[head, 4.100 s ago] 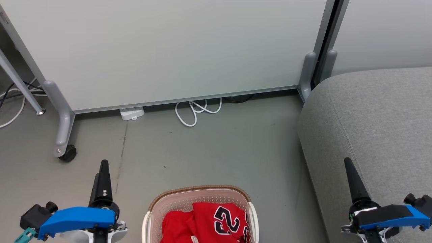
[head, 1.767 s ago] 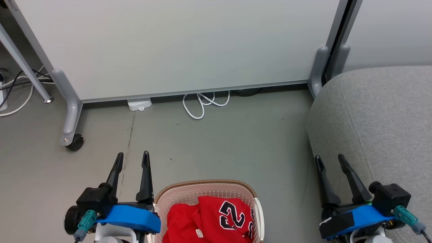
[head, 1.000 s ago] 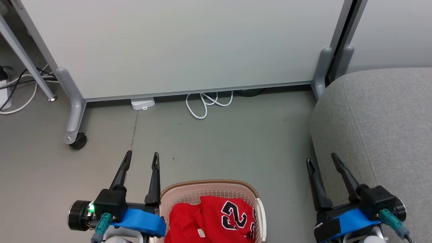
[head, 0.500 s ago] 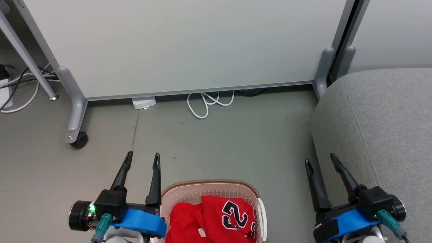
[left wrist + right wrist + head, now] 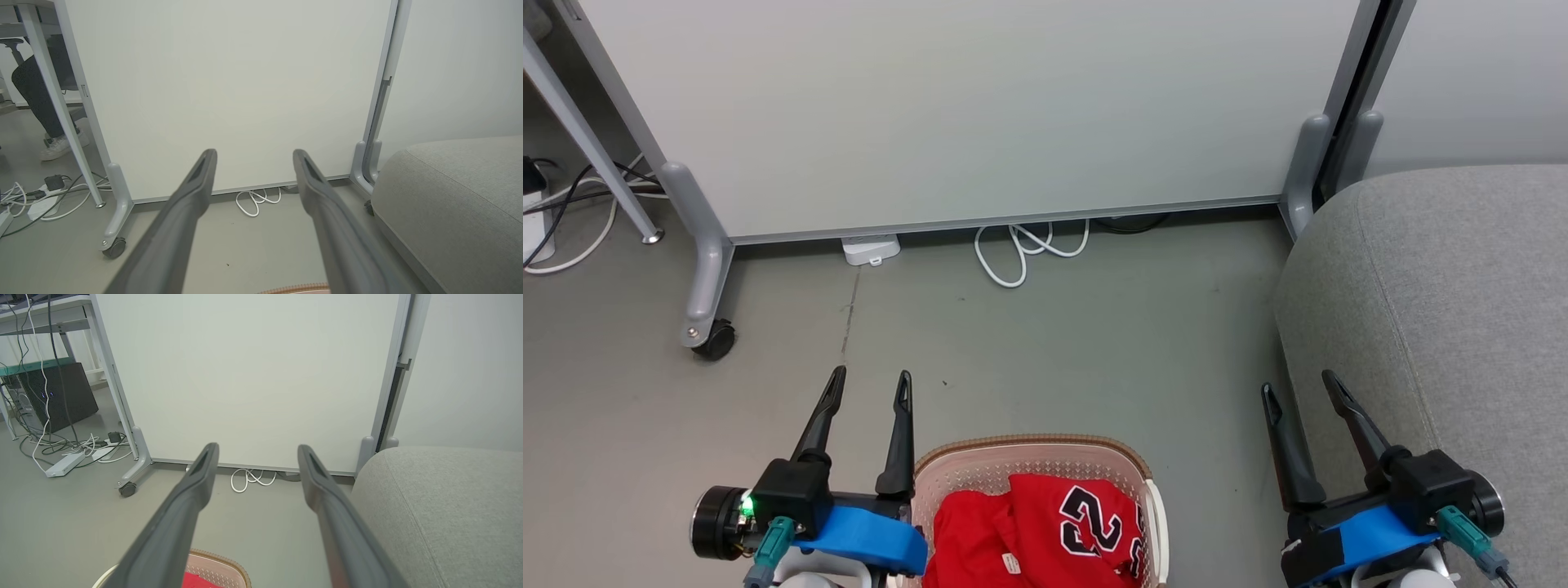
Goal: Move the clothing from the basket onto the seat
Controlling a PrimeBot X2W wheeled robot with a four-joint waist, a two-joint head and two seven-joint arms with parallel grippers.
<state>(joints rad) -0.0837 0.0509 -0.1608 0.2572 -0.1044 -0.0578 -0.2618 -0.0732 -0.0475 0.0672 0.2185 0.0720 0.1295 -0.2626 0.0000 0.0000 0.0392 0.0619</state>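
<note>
Spanning the back of the room, a white wheeled screen [image 5: 980, 106] stands on the grey floor [image 5: 1094, 351], the grey seat [image 5: 1445, 286] just right of it. The basket [image 5: 980, 480] sits on the floor left of the seat, red clothing [image 5: 1013, 535] heaped inside. Both the left jaws and the right jaws gape, holding nothing.
</note>
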